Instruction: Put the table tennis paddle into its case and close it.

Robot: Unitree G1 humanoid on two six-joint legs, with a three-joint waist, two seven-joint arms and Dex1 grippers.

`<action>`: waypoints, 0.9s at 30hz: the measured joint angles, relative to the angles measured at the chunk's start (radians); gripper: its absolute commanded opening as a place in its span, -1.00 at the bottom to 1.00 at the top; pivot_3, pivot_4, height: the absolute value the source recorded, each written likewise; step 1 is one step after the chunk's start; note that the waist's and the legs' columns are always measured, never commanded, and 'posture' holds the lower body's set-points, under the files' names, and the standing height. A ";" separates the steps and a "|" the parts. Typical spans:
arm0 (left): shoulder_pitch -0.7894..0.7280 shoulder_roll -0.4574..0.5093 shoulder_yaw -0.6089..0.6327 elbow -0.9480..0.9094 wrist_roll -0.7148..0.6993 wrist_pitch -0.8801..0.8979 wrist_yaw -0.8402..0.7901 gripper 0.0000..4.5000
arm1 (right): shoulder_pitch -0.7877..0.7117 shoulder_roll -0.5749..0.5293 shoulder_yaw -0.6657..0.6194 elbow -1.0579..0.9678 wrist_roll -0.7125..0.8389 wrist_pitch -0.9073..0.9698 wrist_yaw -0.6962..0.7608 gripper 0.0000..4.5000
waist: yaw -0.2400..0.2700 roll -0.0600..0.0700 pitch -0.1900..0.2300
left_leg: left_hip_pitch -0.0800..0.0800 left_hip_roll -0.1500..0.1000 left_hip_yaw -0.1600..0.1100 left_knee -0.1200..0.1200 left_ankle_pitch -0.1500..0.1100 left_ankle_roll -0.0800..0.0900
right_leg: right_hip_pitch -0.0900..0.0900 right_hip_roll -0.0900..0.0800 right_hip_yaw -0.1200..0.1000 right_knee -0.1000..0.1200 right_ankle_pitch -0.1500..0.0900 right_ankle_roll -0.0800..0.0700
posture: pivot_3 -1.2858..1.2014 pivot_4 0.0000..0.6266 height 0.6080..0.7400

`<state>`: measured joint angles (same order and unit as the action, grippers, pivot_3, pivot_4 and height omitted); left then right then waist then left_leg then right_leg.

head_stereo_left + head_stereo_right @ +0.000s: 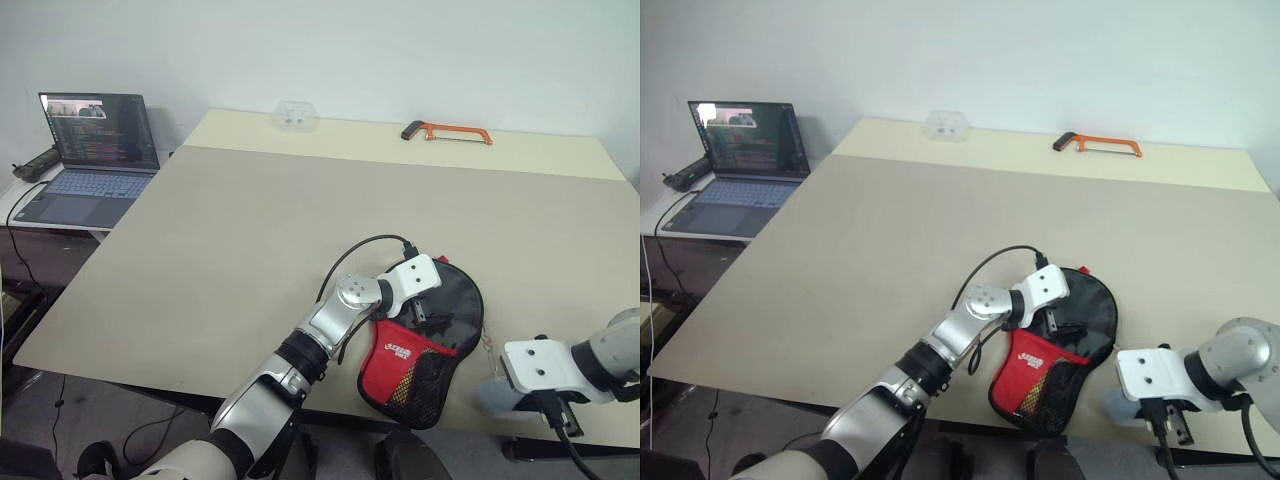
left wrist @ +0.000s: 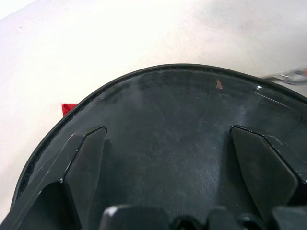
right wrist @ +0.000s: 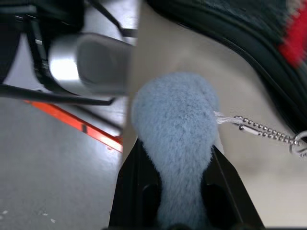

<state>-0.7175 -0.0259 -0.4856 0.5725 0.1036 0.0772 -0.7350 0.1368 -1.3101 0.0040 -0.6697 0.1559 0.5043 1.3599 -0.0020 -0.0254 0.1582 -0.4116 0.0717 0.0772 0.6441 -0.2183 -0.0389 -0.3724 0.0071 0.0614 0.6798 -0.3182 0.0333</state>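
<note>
Closing step: left gripper (image 1: 428, 296) spread open pinning case (image 1: 425, 350), right gripper (image 3: 180, 191) clamped on fluffy charm (image 3: 175, 143) at case's 4 o'clock; next, likely pull zip shut.

We see a broad beige table (image 1: 250, 230) with a paler strip along its far edge, set against a plain white wall (image 1: 400, 50). At eleven o'clock an open black laptop (image 1: 90, 150) glows on a low side desk. At one o'clock lies an orange-framed hacksaw (image 1: 447, 132); at twelve, a small clear plastic box (image 1: 295, 115).
</note>
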 measured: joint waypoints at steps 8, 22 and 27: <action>0.000 0.001 -0.001 -0.001 0.003 0.000 0.000 1.00 | 0.014 -0.014 0.020 -0.071 0.024 0.008 0.012 -0.85 | -0.001 -0.001 0.000 | 0.000 0.000 0.000 0.000 0.000 0.000 | 0.000 0.000 0.000 0.000 0.000 0.000 | 0.03 -0.52 1.00; 0.000 0.002 -0.004 0.000 0.005 0.000 0.001 1.00 | 0.081 -0.042 0.032 -0.150 0.053 0.014 0.010 -0.85 | -0.001 -0.005 -0.002 | 0.000 0.000 -0.001 0.000 0.000 0.000 | 0.000 0.000 -0.001 0.000 0.000 0.000 | 0.03 -0.52 1.00; 0.000 0.002 -0.004 0.000 0.005 0.000 0.000 1.00 | 0.092 -0.052 0.050 -0.178 0.054 0.016 0.008 -0.85 | -0.001 -0.004 -0.002 | 0.000 0.000 -0.002 0.000 0.000 0.000 | 0.000 0.000 -0.001 0.000 0.000 0.000 | 0.03 -0.52 1.00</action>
<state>-0.7179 -0.0242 -0.4895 0.5728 0.1091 0.0774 -0.7351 0.2284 -1.3618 0.0540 -0.8480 0.2104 0.5199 1.3674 -0.0028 -0.0299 0.1557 -0.4118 0.0717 0.0755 0.6442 -0.2183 -0.0388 -0.3723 0.0072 0.0602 0.6800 -0.3183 0.0333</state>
